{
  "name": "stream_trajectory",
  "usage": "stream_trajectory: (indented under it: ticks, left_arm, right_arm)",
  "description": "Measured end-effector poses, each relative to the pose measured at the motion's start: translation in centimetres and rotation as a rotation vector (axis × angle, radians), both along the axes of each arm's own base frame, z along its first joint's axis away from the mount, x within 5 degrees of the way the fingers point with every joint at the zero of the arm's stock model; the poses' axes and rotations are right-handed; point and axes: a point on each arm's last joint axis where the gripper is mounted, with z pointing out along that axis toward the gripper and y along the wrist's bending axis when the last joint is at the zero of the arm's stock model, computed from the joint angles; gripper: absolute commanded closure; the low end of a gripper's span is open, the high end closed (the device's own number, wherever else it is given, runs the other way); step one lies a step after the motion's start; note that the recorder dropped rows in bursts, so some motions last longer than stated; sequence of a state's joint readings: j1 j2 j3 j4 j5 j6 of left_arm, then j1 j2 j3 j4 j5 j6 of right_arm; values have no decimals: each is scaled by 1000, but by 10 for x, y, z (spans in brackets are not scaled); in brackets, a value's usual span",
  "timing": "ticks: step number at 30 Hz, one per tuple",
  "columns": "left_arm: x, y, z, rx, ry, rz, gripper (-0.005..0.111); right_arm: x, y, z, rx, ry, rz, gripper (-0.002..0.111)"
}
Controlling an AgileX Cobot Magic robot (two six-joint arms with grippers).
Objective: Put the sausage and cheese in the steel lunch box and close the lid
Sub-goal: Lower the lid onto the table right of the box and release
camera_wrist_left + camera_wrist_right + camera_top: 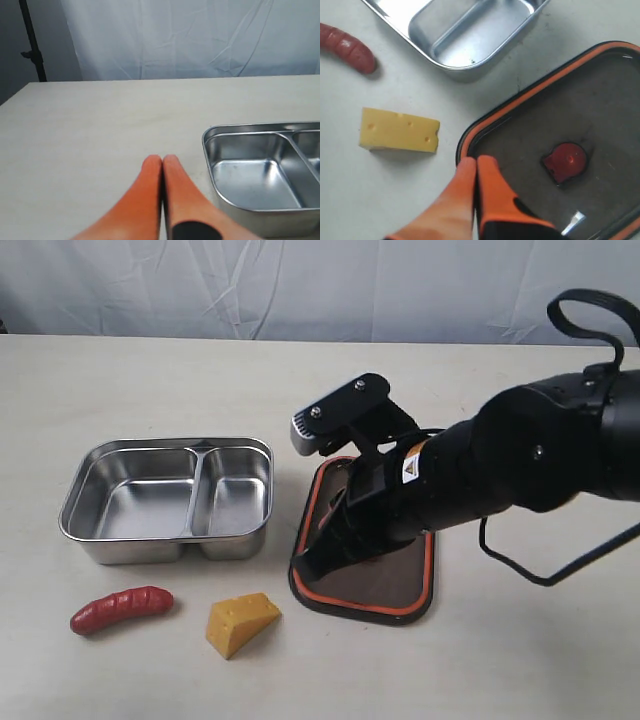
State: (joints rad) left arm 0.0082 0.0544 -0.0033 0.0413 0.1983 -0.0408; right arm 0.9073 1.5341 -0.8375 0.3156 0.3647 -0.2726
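Observation:
The steel lunch box [130, 548] stands empty at the left, both compartments bare. In front of it lie the dark-red sausage [122, 609] and the yellow cheese [242, 622]. The dark lid [400, 578] lies flat to the right of the box, orange seal rim and valve tab [565, 161] facing up. My right gripper [300, 566] is shut with nothing in it, its tips [476, 162] over the lid's near-left corner rim, close to the cheese [400, 131]. My left gripper [161, 160] is shut and empty above bare table beside the box [210, 136]; the exterior view does not show it.
A white cloth backdrop hangs behind the beige table [520, 670]. The right arm's bulky black body [520, 465] and its cable cover most of the lid. A dark stand pole [31, 40] rises at the table's far edge in the left wrist view.

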Motion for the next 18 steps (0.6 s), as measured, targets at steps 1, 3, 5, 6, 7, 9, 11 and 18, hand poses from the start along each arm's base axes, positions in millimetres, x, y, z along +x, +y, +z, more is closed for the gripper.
stream_trajectory:
  ticks: [1,3,5,6,7,9,11,18]
  left_arm:
    - [0,-1,1,-31,-14,-1,106]
    - [1,-1,4,-94,-43,-3,106]
    - [1,-2,8,-134,-91,-2,106]
    - [1,-2,10,-170,-115,-1,106]
    - [1,-2,14,-233,-150,4,106]
    - [1,-1,18,-410,-200,18,106]
    - [1,1,22,-553,-254,35,106]
    - [0,5,25,-799,-295,68,106]
  right_arm:
    - [-1,-1,-1,10,-6,-9,108]
    - [-1,-3,-4,30,-14,-31,108]
    - [-1,-5,-7,48,-21,-52,108]
    - [-2,-6,-9,50,-20,-59,108]
    - [-2,-6,-10,52,-20,-64,108]
    - [-3,-9,-14,47,-17,-70,108]
    - [-5,-11,-17,42,-15,-74,108]
    - [-14,-23,-21,37,-13,-82,108]
